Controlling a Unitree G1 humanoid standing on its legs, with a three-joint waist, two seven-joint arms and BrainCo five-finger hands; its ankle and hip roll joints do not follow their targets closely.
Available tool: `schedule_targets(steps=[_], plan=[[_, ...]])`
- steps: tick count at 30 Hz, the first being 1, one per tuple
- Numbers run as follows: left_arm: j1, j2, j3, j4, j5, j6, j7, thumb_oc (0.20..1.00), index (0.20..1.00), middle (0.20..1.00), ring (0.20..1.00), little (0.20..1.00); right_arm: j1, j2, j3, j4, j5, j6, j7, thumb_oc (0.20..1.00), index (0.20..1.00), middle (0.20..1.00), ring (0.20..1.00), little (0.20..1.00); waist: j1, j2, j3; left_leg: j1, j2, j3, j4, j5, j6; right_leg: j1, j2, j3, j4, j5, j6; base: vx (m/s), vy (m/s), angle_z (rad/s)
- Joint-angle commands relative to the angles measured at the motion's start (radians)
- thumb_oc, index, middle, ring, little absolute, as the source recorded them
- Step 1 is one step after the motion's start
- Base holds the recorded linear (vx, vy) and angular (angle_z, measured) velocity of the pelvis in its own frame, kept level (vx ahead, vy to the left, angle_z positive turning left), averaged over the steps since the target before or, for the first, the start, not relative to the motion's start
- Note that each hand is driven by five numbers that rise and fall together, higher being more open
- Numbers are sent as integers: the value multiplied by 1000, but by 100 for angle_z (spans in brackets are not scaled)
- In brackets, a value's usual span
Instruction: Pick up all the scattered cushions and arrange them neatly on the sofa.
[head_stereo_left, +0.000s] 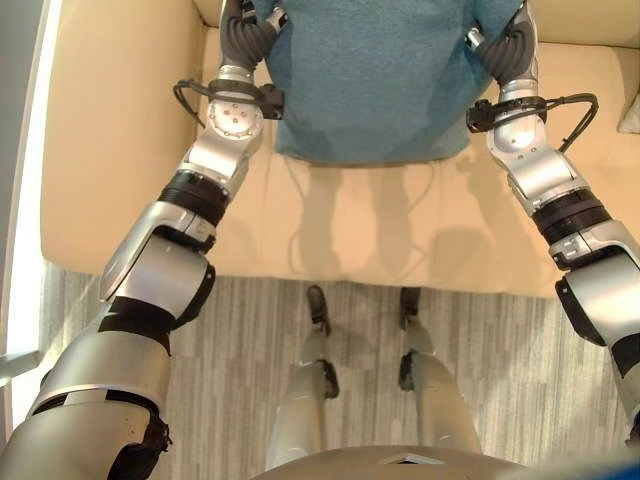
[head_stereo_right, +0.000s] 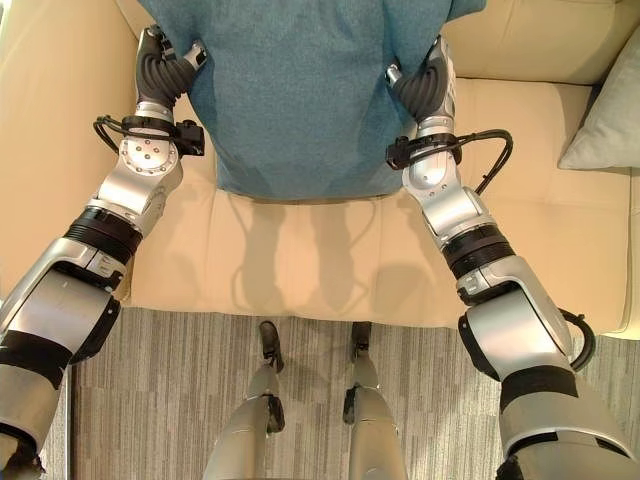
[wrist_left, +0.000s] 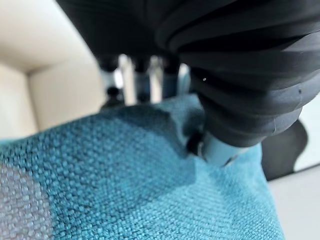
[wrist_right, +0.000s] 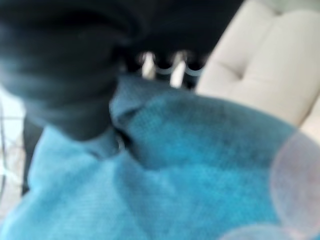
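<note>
A large teal cushion (head_stereo_left: 370, 80) hangs between my two hands over the seat of the cream sofa (head_stereo_left: 380, 235), reaching up past the seat's back edge. My left hand (head_stereo_left: 243, 40) grips its left edge and my right hand (head_stereo_left: 510, 45) its right edge. In the left wrist view the thumb of the left hand (wrist_left: 240, 75) digs into the teal cushion (wrist_left: 140, 180) with the fingers behind the fabric. My right hand (wrist_right: 65, 75) pinches the teal cushion (wrist_right: 200, 175) the same way. A pale grey-blue cushion (head_stereo_right: 605, 120) leans at the sofa's right end.
The sofa's wide left armrest (head_stereo_left: 110, 130) runs beside my left arm. Its backrest (head_stereo_right: 540, 40) shows past my right hand. Grey striped carpet (head_stereo_left: 250, 350) lies in front of the seat's front edge.
</note>
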Motion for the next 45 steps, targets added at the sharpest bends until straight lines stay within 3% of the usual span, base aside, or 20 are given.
schedule_targets(steps=[1,21,30,31,32,34,35,45], plan=[[-116,20,-35,12,24,-110,-8,200,200,200,200,200,-136,22,-2,6,-83,-92,-43,200,200,200,200,200,1,-60,-82,22,-22,-34,3,-68,-79,-39,-15,40,2,23,108,0,0,0],[-267,49,-89,62,0,-105,0,200,200,200,200,200,-278,-38,71,69,-19,-87,-43,200,200,200,200,200,-2,-62,-111,19,-24,-34,3,-72,-87,-51,-17,33,2,25,113,7,-3,0],[-244,43,-97,96,29,-80,-9,200,200,200,200,200,-236,-19,76,99,-38,-59,-32,200,200,200,200,200,-4,-61,-109,-7,-22,-34,3,-65,-89,-78,-19,30,2,32,111,0,0,0],[-244,41,-97,103,30,-78,-8,680,680,680,680,680,-234,-17,75,103,-40,-58,-33,200,200,200,200,200,-4,-61,-109,-10,-22,-35,3,-64,-89,-82,-19,29,2,32,111,0,0,0],[-242,37,-95,118,31,-71,-6,1000,1000,1000,1000,1000,-228,-9,73,113,-42,-52,-37,247,247,247,247,247,-5,-61,-107,-15,-22,-36,3,-63,-90,-88,-19,31,2,33,111,0,0,0],[-236,38,-90,120,34,-66,-6,1000,1000,1000,1000,1000,-216,-2,63,117,-52,-45,-48,912,912,912,912,912,-5,-60,-107,-23,-21,-37,3,-61,-91,-94,-19,31,2,34,111,0,0,0],[-232,42,-87,120,39,-63,-3,1000,1000,1000,1000,1000,-211,-1,54,117,-60,-41,-57,1000,1000,1000,1000,1000,-5,-59,-107,-24,-21,-37,3,-61,-91,-96,-19,31,2,35,111,0,0,0],[-201,98,-47,156,53,-41,-1,1000,1000,1000,1000,1000,-176,-24,-3,146,-108,5,-107,1000,1000,1000,1000,1000,-4,-56,-125,-6,-23,-40,3,-68,-92,-79,-18,29,2,31,111,0,0,0]])
